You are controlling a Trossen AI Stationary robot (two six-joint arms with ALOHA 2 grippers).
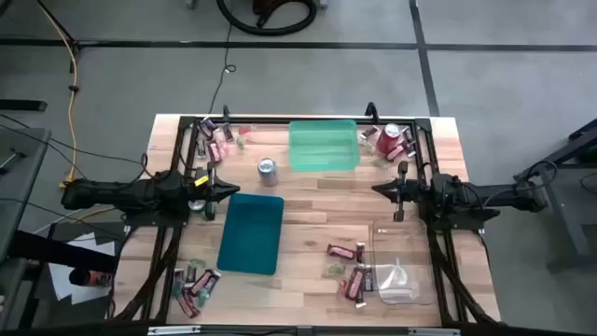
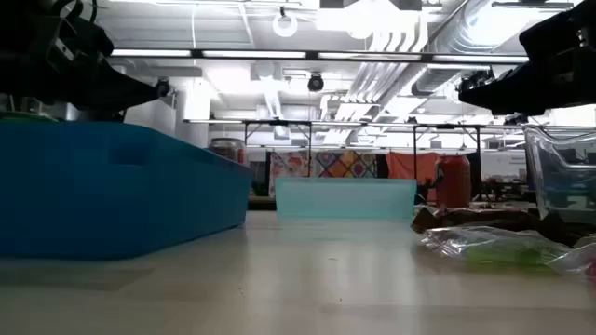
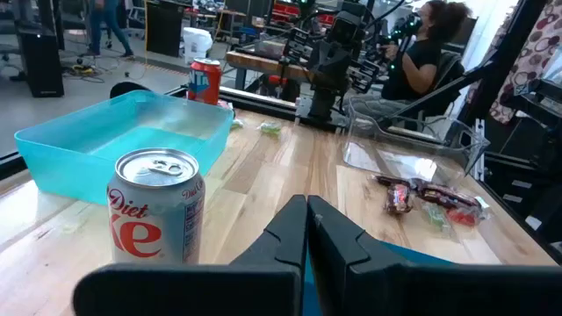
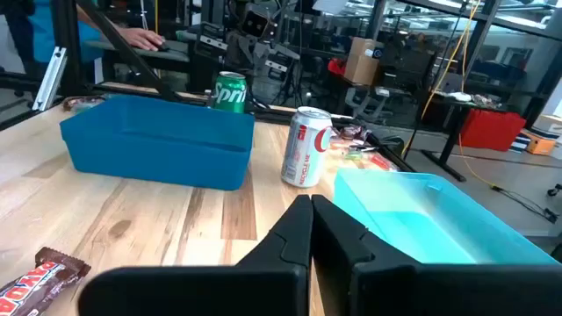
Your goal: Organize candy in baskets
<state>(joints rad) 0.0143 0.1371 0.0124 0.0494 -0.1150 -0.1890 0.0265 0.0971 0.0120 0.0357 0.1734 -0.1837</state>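
Lying lengthwise toward the table's front, the teal basket [image 1: 251, 232].

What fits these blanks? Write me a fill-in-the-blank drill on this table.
The silver can stands between the green basket and the ____ one.
The left claw and the right claw are both ____.
The red can stands on the ____ arm's side.
Missing: teal; shut; right.

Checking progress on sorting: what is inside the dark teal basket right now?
From above, the dark teal basket shows only its bare floor, no candy. In the right wrist view its near wall hides the inside. Both grippers hover shut, left gripper, right gripper.
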